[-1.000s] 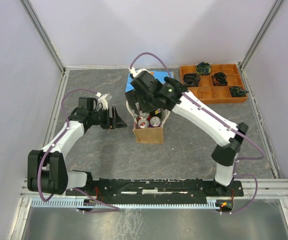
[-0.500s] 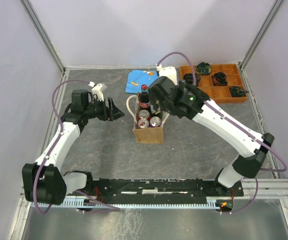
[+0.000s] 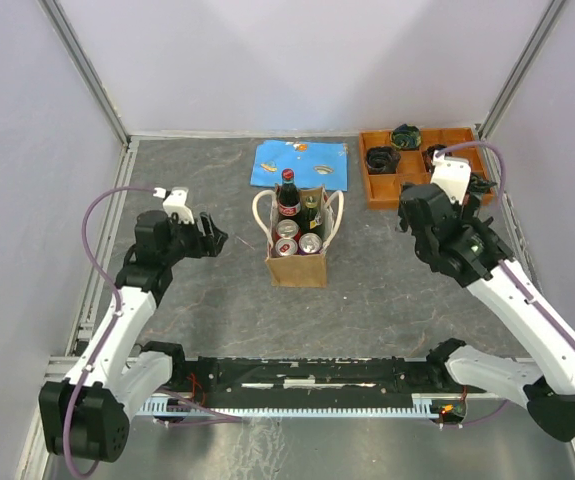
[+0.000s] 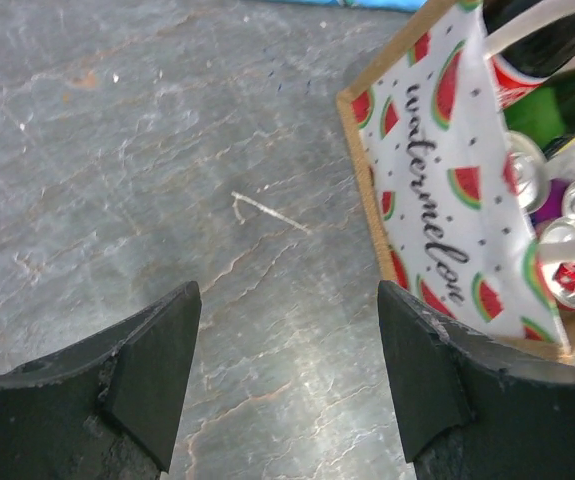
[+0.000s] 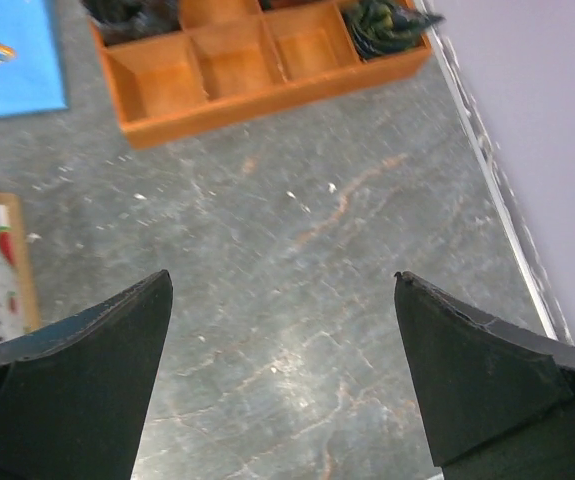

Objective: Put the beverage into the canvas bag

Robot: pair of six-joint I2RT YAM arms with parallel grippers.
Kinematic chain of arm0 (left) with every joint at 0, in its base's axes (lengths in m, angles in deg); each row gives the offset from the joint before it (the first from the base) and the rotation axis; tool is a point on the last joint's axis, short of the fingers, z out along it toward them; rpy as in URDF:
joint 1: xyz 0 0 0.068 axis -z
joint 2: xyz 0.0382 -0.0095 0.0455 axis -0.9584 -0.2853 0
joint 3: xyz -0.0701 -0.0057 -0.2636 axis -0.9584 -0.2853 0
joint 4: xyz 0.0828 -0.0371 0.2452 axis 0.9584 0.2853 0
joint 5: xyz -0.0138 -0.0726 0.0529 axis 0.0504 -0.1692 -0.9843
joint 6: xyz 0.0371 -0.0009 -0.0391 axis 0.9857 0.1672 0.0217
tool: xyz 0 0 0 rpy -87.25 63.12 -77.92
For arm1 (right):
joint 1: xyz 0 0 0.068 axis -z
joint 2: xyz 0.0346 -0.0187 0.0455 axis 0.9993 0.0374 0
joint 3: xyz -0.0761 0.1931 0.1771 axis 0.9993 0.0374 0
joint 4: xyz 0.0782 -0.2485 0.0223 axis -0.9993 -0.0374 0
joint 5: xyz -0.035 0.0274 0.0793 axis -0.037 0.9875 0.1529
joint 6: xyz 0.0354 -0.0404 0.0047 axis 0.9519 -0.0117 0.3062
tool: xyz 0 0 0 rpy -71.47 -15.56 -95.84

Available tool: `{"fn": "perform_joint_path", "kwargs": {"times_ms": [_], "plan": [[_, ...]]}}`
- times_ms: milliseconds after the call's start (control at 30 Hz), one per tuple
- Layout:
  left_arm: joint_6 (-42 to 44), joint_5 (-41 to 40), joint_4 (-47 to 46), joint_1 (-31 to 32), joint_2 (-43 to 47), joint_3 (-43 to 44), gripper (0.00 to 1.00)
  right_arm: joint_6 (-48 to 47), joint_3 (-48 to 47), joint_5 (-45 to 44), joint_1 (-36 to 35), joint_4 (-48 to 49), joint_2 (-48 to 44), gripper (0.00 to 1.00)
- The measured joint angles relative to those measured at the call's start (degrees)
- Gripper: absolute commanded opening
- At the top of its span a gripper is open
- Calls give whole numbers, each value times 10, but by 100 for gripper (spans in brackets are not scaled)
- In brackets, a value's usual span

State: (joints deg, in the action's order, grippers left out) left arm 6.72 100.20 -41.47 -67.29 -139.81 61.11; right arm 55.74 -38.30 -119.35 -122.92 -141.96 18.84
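Bottle (image 3: pixel 288 195) upright in the bag (image 3: pixel 297 268), at the back left corner, neck and red cap rising above the rim.

Right claw (image 5: pixel 282 300): fingers spread wide and holding nothing, with bare table (image 3: pixel 367 290) between the tips. It hung well to the right of the bag, just in front of the tray (image 3: pixel 419 187), pointing down and toward the rear. The right arm rose from its base at the near right, bent at the elbow and reached back and to the left.

Left claw (image 4: pixel 287 335): likewise wide open and empty, above bare table to the left of the bag and apart from it. The left arm ran up from its base at the near left and turned toward the bag.

The bottle was dark, cola-coloured, with a red label. Beside it in the bag stood a green bottle (image 3: pixel 311 213) and, in front, three cans (image 3: pixel 310 243) with silver tops. The bag was tan with two cream looped handles (image 3: pixel 259 208); its left side was white, printed with red watermelon slices and the word "watermelon". It stood at mid-table, just in front of a blue cloth (image 3: pixel 302 165).
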Motion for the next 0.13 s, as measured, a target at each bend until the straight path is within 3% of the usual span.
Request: {"fn": "perform_joint_path", "kwargs": {"times_ms": [133], "plan": [[1,-35,-19,0,17,-46,78,23,79,-7,10,12,-19,99]]}}
